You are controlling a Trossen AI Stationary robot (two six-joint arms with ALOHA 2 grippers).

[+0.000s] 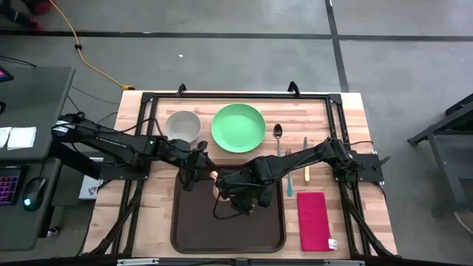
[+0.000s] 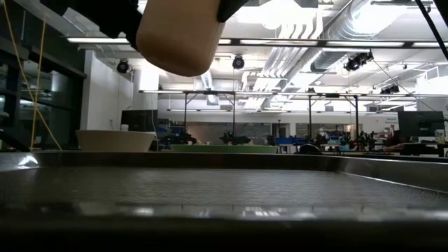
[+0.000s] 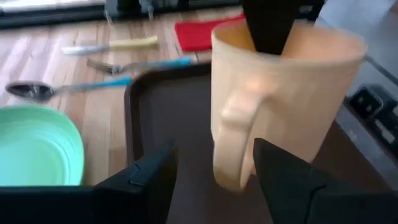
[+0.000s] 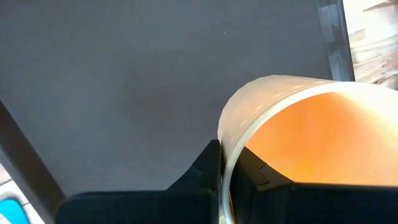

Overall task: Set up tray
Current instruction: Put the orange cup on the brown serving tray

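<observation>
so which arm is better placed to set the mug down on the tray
Right. The right gripper is shut on the mug rim, holding it above the tray. The left gripper is open beside the mug, gripping nothing.

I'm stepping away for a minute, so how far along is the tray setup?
Nothing rests on the tray yet. In hand: the right claw grips a tan mug by its rim, above the tray; the left claw is open beside it. The bowl, green plate, cutlery and red napkin remain outside the tray.
</observation>
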